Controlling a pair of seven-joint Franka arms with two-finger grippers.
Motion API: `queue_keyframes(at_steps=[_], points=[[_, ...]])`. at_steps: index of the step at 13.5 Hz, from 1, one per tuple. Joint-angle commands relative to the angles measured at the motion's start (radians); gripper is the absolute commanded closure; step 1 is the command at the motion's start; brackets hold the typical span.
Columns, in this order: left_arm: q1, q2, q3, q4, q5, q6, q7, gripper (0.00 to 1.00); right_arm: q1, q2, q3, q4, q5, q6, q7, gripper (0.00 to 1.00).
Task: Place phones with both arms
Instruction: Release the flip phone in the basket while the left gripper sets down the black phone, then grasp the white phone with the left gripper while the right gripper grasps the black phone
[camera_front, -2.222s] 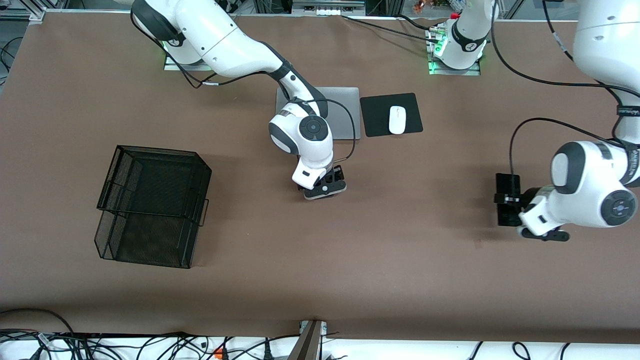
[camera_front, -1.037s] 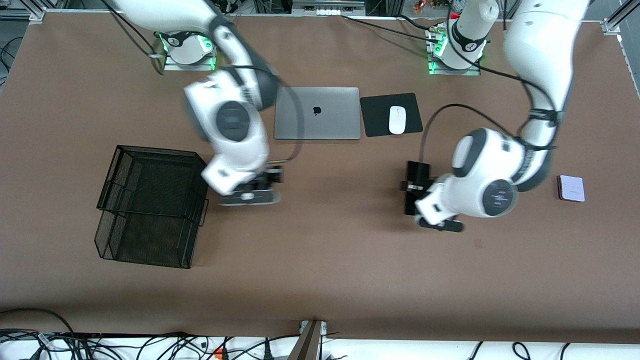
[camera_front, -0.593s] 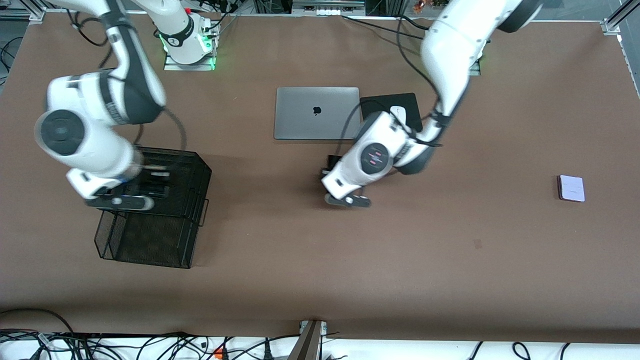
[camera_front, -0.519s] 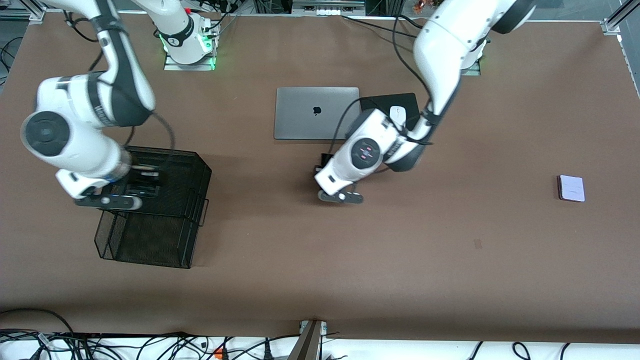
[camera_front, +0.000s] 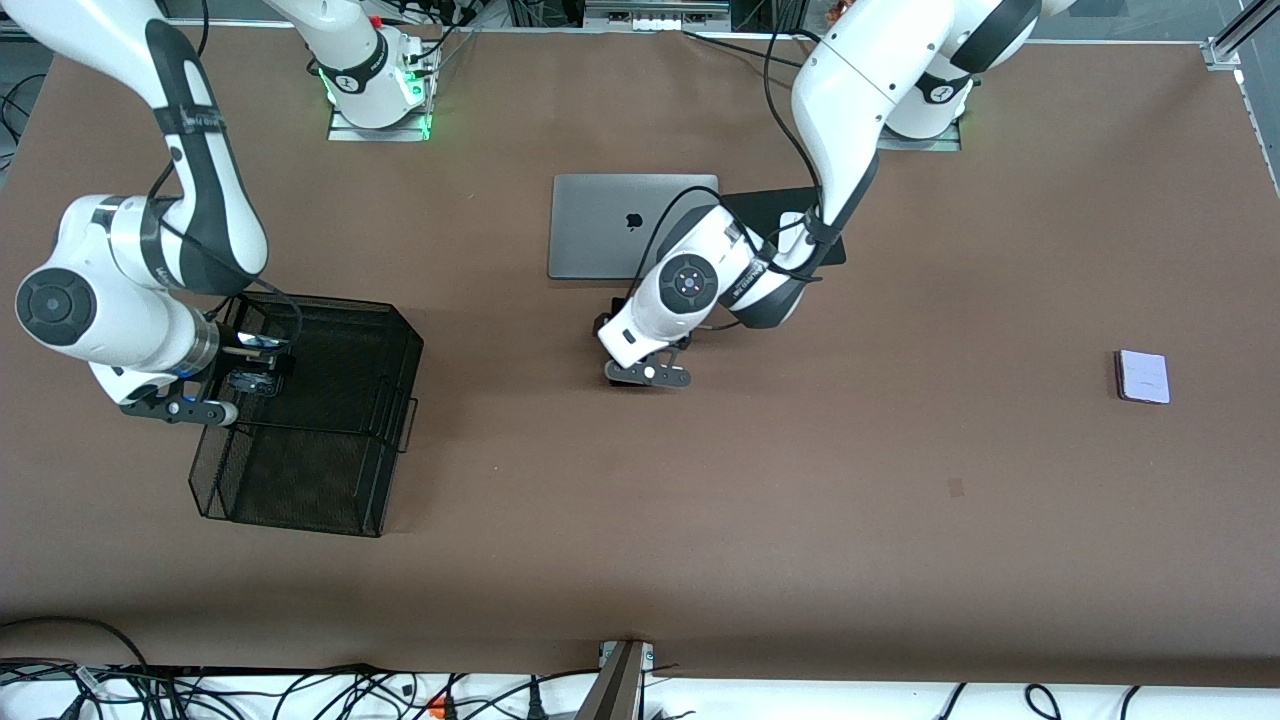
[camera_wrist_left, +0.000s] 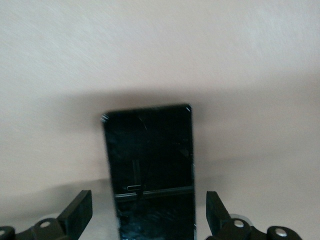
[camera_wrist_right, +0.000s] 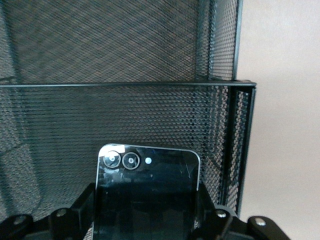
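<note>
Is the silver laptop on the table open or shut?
Shut. The silver laptop lies flat on the table, lid down with its logo facing up; no screen or keyboard shows.

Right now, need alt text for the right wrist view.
The right tool grips a small squarish black phone, camera lenses showing, its fingers pressed against the phone's edges. It is over a black wire-mesh basket, and bare brown table shows beside the basket.
</note>
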Motion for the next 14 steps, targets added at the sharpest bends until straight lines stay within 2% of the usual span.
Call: queue_keyframes(at_steps=[1, 2, 4, 6, 8, 10, 14], points=[[0.083, -0.106, 0.011, 0.01, 0.003, -0.198, 0.006, 0.0, -0.018, 0.0, 0.006, 0.019, 0.023, -0.005, -0.024, 0.03], [0.134, -0.157, 0.014, 0.01, 0.019, -0.289, 0.008, 0.0, -0.017, -0.002, 0.006, 0.031, 0.022, -0.008, -0.028, 0.0], [0.237, -0.226, 0.013, 0.01, 0.14, -0.451, 0.023, 0.0, -0.011, -0.011, 0.01, 0.081, 0.016, -0.042, -0.042, 0.0], [0.333, -0.268, 0.013, 0.01, 0.292, -0.567, 0.105, 0.0, 0.014, -0.013, 0.018, 0.188, 0.014, -0.158, -0.042, 0.0], [0.454, -0.277, 0.021, 0.01, 0.36, -0.604, 0.232, 0.0, 0.07, -0.013, 0.016, 0.31, 0.016, -0.288, -0.03, 0.0], [0.603, -0.277, 0.025, 0.004, 0.377, -0.609, 0.334, 0.0, 0.139, -0.013, 0.016, 0.387, 0.023, -0.355, -0.004, 0.0], [0.847, -0.253, 0.024, -0.016, 0.429, -0.583, 0.545, 0.0, 0.371, -0.005, 0.018, 0.394, 0.034, -0.358, 0.337, 0.0]])
